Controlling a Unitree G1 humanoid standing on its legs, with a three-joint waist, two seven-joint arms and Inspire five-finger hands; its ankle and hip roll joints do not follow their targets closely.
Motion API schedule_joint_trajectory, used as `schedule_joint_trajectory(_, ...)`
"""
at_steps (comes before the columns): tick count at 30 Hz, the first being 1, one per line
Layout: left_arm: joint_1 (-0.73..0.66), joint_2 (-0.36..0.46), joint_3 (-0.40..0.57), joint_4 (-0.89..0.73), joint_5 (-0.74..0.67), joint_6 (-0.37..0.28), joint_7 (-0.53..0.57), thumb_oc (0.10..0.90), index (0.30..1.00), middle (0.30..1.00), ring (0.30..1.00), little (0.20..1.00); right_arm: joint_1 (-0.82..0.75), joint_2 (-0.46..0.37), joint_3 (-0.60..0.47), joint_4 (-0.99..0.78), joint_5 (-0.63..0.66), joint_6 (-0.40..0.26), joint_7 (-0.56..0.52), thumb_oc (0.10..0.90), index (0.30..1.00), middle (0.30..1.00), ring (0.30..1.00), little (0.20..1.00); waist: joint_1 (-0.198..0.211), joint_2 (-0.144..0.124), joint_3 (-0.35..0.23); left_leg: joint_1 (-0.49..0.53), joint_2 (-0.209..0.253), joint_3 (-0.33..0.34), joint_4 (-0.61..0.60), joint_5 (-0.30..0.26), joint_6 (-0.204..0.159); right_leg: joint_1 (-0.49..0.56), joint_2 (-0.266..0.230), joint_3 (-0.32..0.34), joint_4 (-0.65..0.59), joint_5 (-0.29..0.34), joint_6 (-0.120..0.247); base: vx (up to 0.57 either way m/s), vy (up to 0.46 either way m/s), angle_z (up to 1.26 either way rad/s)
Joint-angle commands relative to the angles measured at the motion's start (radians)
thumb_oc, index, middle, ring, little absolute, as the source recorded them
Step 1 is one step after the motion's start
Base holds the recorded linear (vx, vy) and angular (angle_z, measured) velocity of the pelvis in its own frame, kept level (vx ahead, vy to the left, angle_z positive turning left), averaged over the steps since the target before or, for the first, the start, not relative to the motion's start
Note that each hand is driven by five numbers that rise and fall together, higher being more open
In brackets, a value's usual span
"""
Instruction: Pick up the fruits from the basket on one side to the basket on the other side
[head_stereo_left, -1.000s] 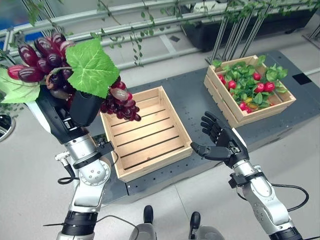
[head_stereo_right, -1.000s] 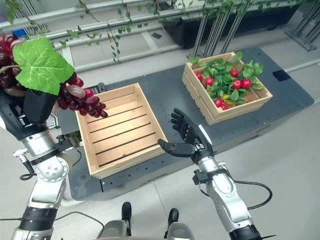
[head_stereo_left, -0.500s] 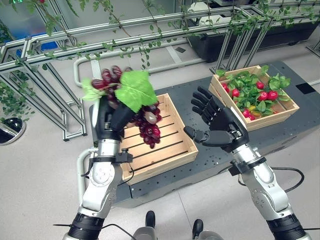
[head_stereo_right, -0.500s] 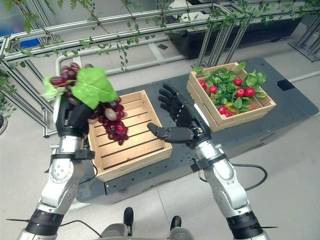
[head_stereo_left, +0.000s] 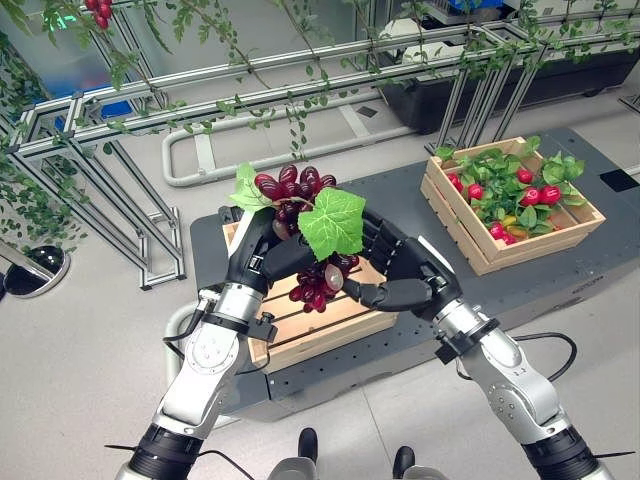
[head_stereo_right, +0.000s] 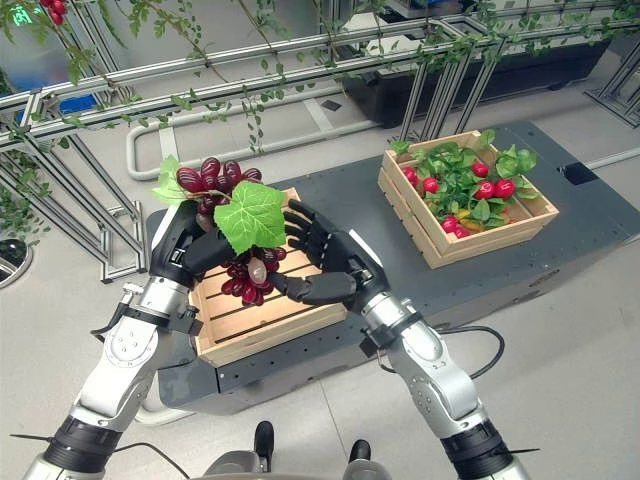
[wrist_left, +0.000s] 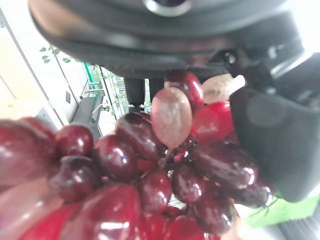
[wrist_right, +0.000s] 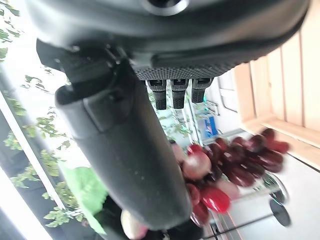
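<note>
— Holding the grape bunch (head_stereo_left: 305, 240), the left hand (head_stereo_left: 252, 255) curls round its top; the grapes hang below its fingers, over the empty crate (head_stereo_left: 310, 318).
— And the right hand (head_stereo_left: 405, 275)?
— Spread wide beside the grapes. They look light and floppy; probably better to grip the stem.

Even, bright daylight-like light fills the head views, with soft shadows under the wooden crate (head_stereo_left: 318, 318) on the dark desk (head_stereo_left: 590, 262) and no harsh glare. In the left wrist view the grapes (wrist_left: 150, 170) sit too close and blur, and white overexposure washes the background. The right wrist view is likewise soft and blown out.
</note>
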Motion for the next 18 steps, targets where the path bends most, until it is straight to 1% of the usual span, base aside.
schedule_joint_trajectory(1, -0.15, -0.002, -0.027, -0.038, 0.021, -0.17, 0.039, 0.4, 0.3, 0.3, 0.3, 0.3, -0.034, 0.052, 0.016, -0.013, 0.08, -0.051, 0.001, 0.8, 0.9, 0.9, 0.9, 0.9, 0.012, -0.022, -0.141, 0.079, -0.01, 0.012, 0.001, -0.148, -0.026, 0.006, -0.041, -0.014, 0.002, -0.004, 0.022, 0.0, 0.0, 0.0)
schedule_joint_trajectory(3, -0.159, -0.005, -0.027, -0.044, 0.045, -0.186, 0.075, 0.4, 0.3, 0.3, 0.3, 0.3, -0.03, 0.064, 0.037, 0.01, 0.093, -0.041, -0.006, 0.8, 0.9, 0.9, 0.9, 0.9, 0.012, -0.023, -0.145, 0.079, -0.01, 0.012, 0.001, -0.148, -0.027, 0.006, -0.041, -0.015, 0.002, -0.004, 0.021, 0.0, 0.0, 0.0)
schedule_joint_trajectory(6, -0.164, -0.008, -0.022, -0.047, 0.054, -0.193, 0.095, 0.4, 0.3, 0.3, 0.3, 0.3, -0.027, 0.071, 0.042, 0.029, 0.099, -0.039, -0.011, 0.8, 0.9, 0.9, 0.9, 0.9, 0.011, -0.024, -0.149, 0.08, -0.01, 0.012, 0.001, -0.149, -0.027, 0.006, -0.04, -0.014, 0.002, -0.004, 0.022, 0.0, 0.0, 0.0)
schedule_joint_trajectory(9, -0.17, -0.007, -0.017, -0.053, 0.045, -0.194, 0.107, 0.4, 0.3, 0.3, 0.3, 0.3, -0.023, 0.071, 0.045, 0.031, 0.109, -0.022, -0.02, 0.8, 0.9, 0.9, 0.9, 0.9, 0.008, -0.024, -0.152, 0.081, -0.01, 0.014, 0.001, -0.149, -0.028, 0.006, -0.041, -0.013, 0.002, -0.004, 0.022, 0.0, 0.0, 0.0)
schedule_joint_trajectory(13, -0.171, -0.017, -0.014, -0.066, 0.033, -0.192, 0.102, 0.4, 0.3, 0.3, 0.3, 0.3, -0.014, 0.084, 0.05, 0.036, 0.119, -0.025, -0.032, 0.8, 0.9, 0.9, 0.9, 0.9, 0.008, -0.025, -0.157, 0.079, -0.009, 0.016, 0.001, -0.149, -0.029, 0.003, -0.04, -0.012, 0.002, -0.004, 0.022, 0.0, 0.0, 0.0)
schedule_joint_trajectory(15, -0.171, -0.024, -0.015, -0.074, 0.01, -0.18, 0.094, 0.4, 0.3, 0.3, 0.3, 0.3, -0.011, 0.093, 0.049, 0.041, 0.123, -0.04, -0.04, 0.8, 0.9, 0.9, 0.9, 0.9, 0.007, -0.025, -0.157, 0.079, -0.008, 0.017, 0.001, -0.15, -0.028, 0.003, -0.04, -0.011, 0.002, -0.004, 0.022, 0.0, 0.0, 0.0)
schedule_joint_trajectory(18, -0.171, -0.029, -0.022, -0.074, -0.018, -0.163, 0.075, 0.4, 0.3, 0.3, 0.3, 0.3, -0.014, 0.102, 0.049, 0.037, 0.128, -0.044, -0.042, 0.8, 0.9, 0.9, 0.9, 0.9, 0.005, -0.024, -0.159, 0.079, -0.008, 0.017, 0.001, -0.15, -0.027, 0.001, -0.039, -0.008, 0.002, -0.003, 0.022, 0.0, 0.0, 0.0)
